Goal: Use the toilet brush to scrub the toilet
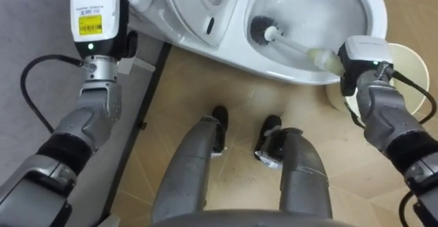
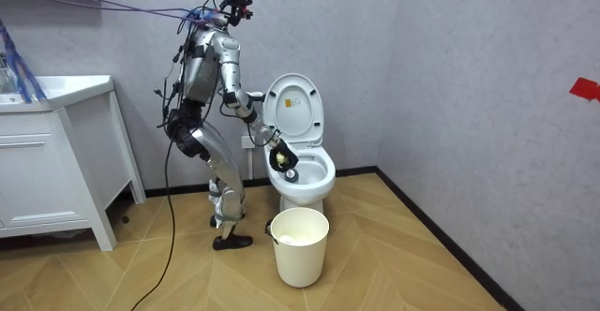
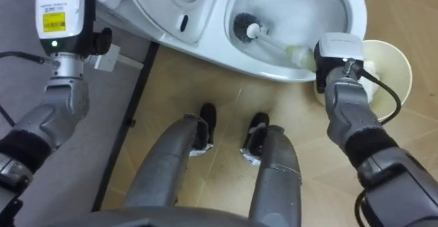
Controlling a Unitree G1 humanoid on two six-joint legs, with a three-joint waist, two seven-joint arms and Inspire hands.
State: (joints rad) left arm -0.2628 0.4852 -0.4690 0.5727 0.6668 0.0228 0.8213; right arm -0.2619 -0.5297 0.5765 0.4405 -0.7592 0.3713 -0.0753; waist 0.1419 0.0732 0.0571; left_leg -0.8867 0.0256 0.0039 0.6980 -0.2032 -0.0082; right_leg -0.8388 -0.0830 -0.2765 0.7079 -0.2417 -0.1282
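Observation:
I stand close in front of a white toilet [image 1: 373, 11] with its lid [image 2: 292, 110] raised. A toilet brush [image 1: 263, 30] with a dark bristle head rests inside the bowl, its pale handle running right to my right hand [image 1: 363, 52]. That hand sits at the bowl's right rim, curled round the handle's grip; the room view has it low over the bowl [image 2: 279, 157]. My left hand [image 1: 96, 15] is raised at the upper left beside the toilet's outer side, with its fingers cut off by the picture's edge.
A cream bucket [image 1: 405, 63] stands on the wooden floor just right of the toilet, close under my right arm. A white cabinet [image 2: 56, 161] stands at the room view's left. A grey wall lies behind the toilet.

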